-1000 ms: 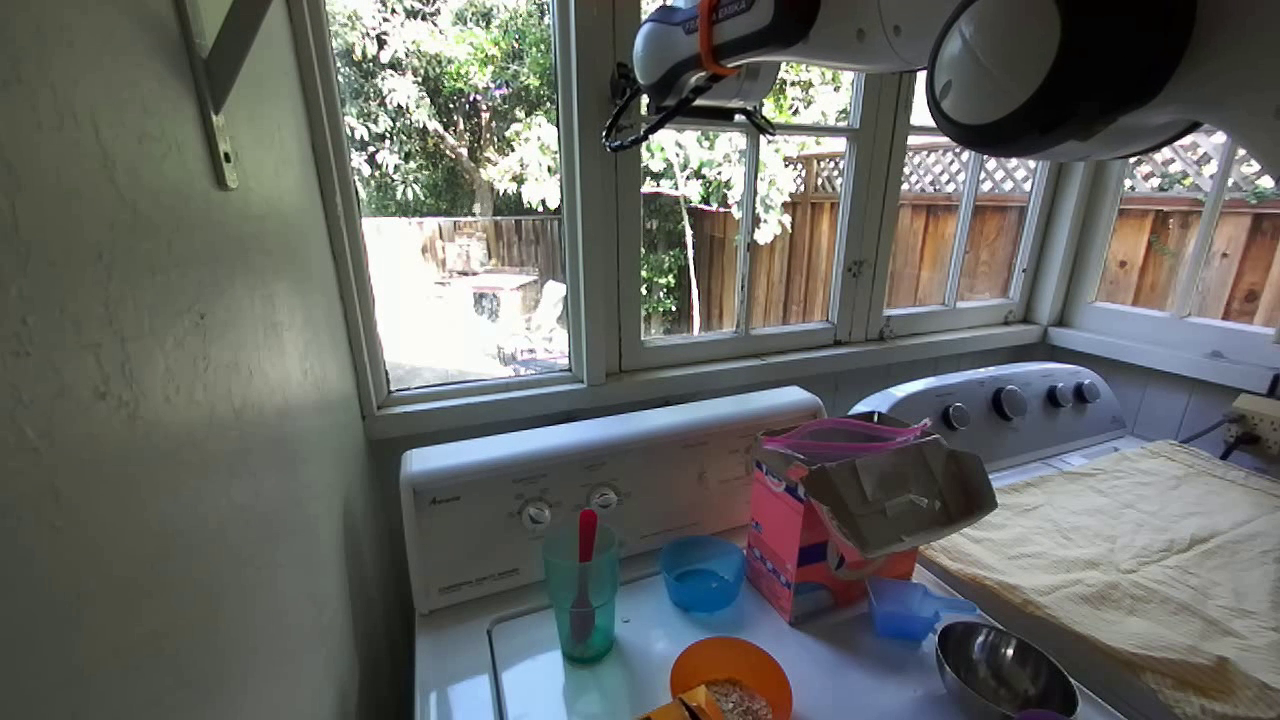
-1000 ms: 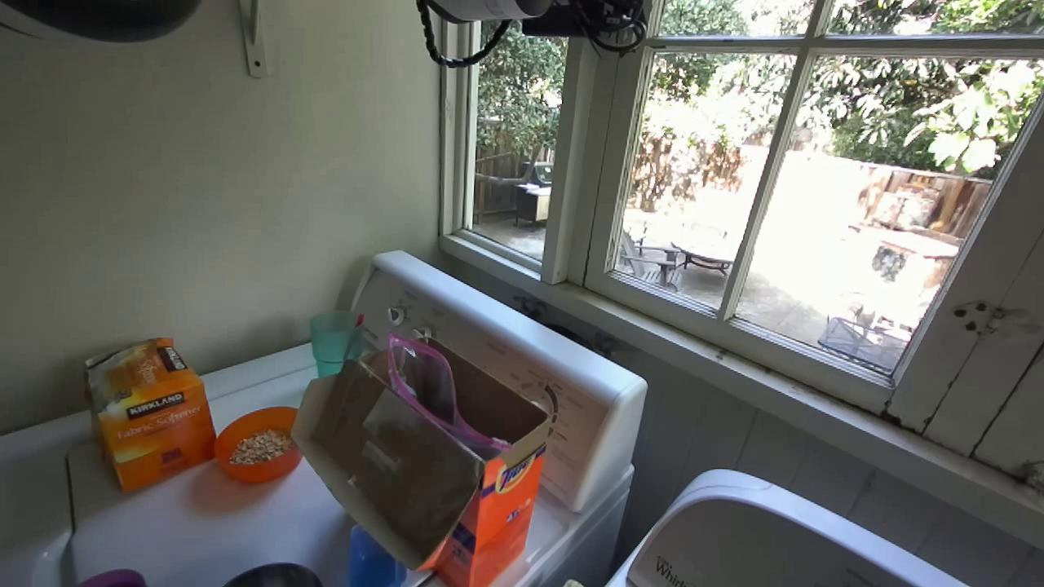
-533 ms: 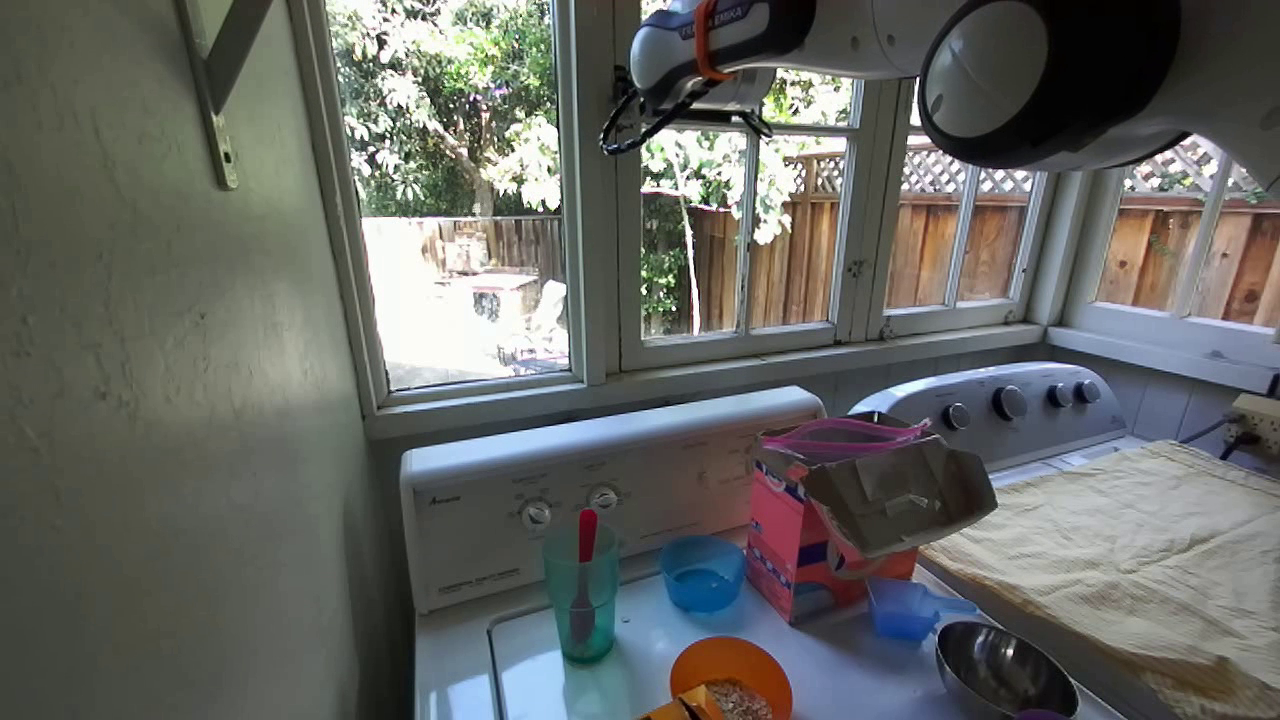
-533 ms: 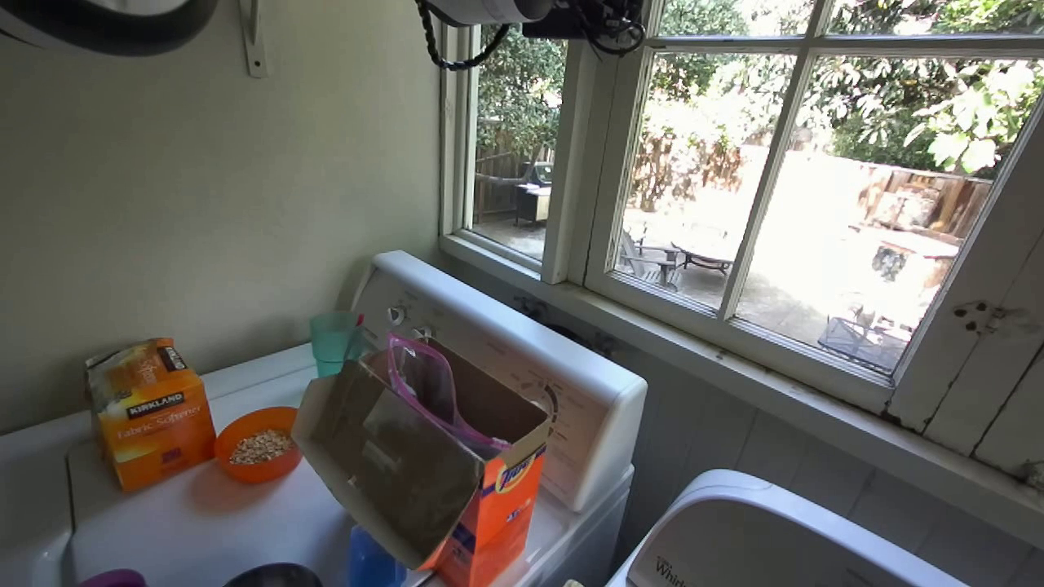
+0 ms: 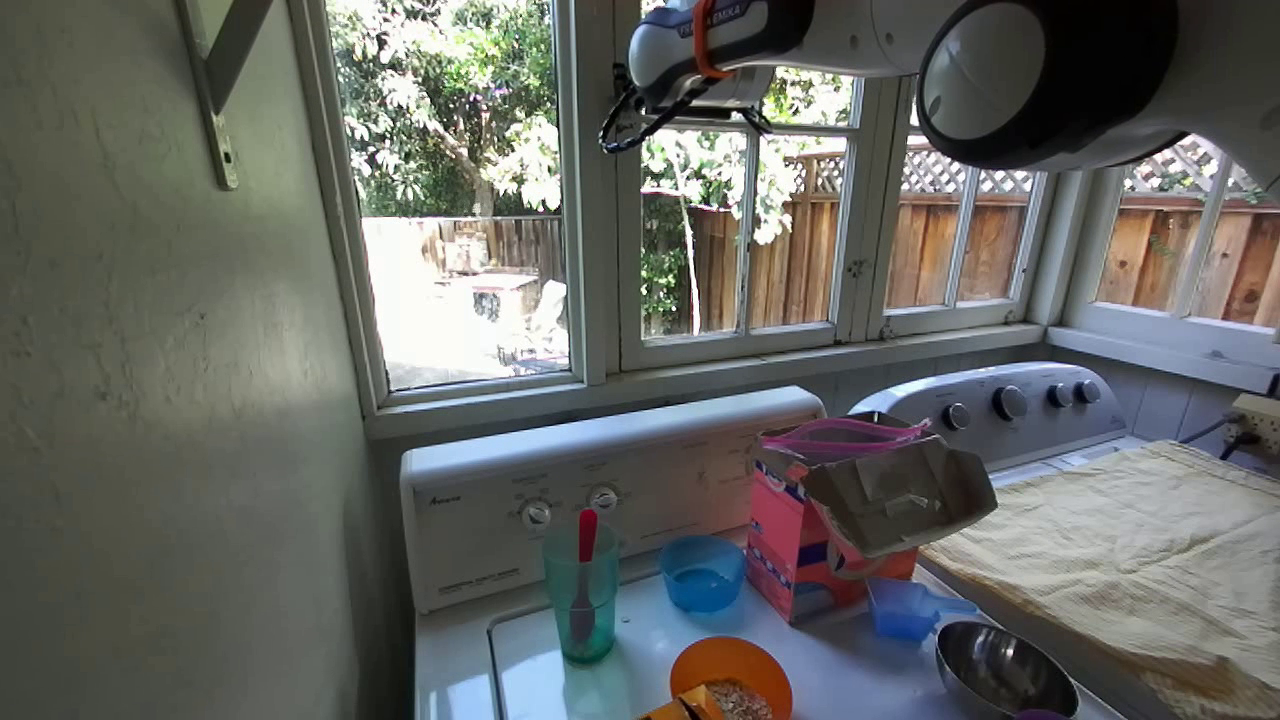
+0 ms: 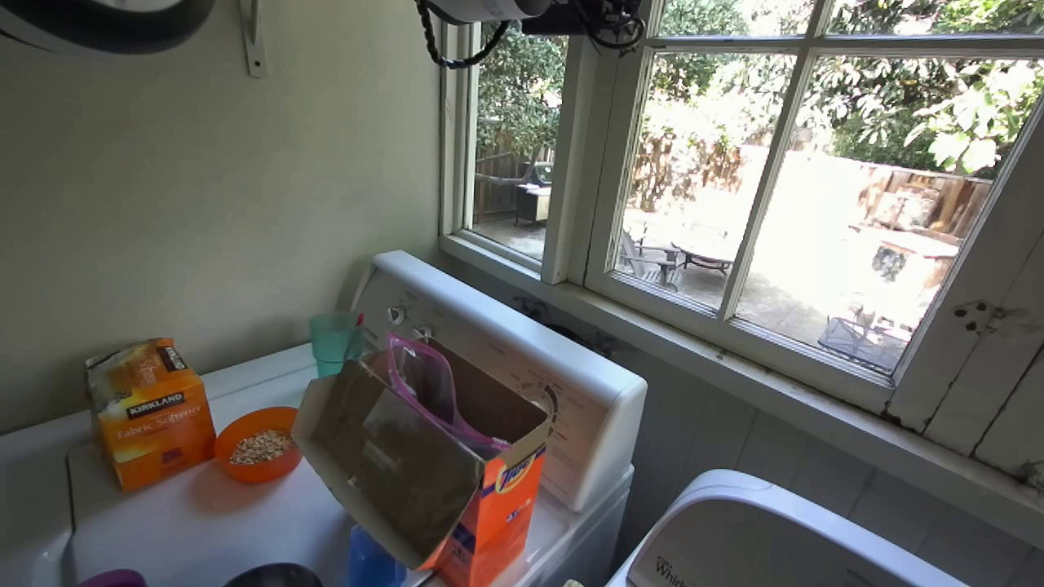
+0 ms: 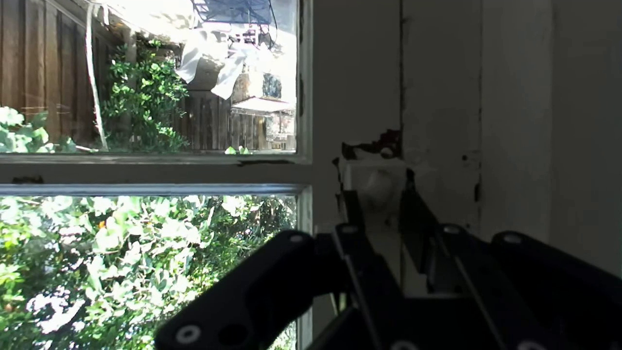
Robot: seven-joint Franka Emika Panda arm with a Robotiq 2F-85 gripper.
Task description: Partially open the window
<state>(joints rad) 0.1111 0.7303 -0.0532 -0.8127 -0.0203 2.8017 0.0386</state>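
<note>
"Start with an exterior view. What stands on the table (image 5: 640, 650)?"

"A green cup (image 5: 603, 600) with a red-handled utensil (image 5: 587, 538) in it, a blue bowl (image 5: 702, 598) near it, and a cardboard box (image 5: 785, 545), flap folded out, a pink-edged bag (image 5: 850, 436) inside. Nearer us, an orange bowl (image 5: 735, 658) of pale flakes (image 5: 740, 700), a blue scoop (image 5: 902, 612) and a metal bowl (image 5: 1005, 662)."

"And the window (image 5: 747, 235)?"

"Behind and above the table, between a sunlit-yard pane (image 5: 465, 300) and the lattice-fence panes (image 5: 968, 235). White-framed, with leaves (image 5: 772, 210) and brown fence (image 5: 800, 275) through its glass; the arm (image 5: 860, 40) covers part of the top. Whether it stands ajar, I can't tell."

"In an exterior view with the Kirkland box (image 6: 151, 420)?"

"That box is just beside the orange bowl, whose flakes show plainly here. The cardboard box reads Tide; the bag's pink edge rises out of its opening. The metal bowl is cut off at the bottom."

"Wrist view?"

"The window is at the left, upside down, paint chipped along its crossbar (image 7: 155, 173). The tool (image 7: 380, 195) is at its side, jaws partly apart, one on each side of a white fitting (image 7: 375, 179). It's too dark to tell whether they grip it."
</note>
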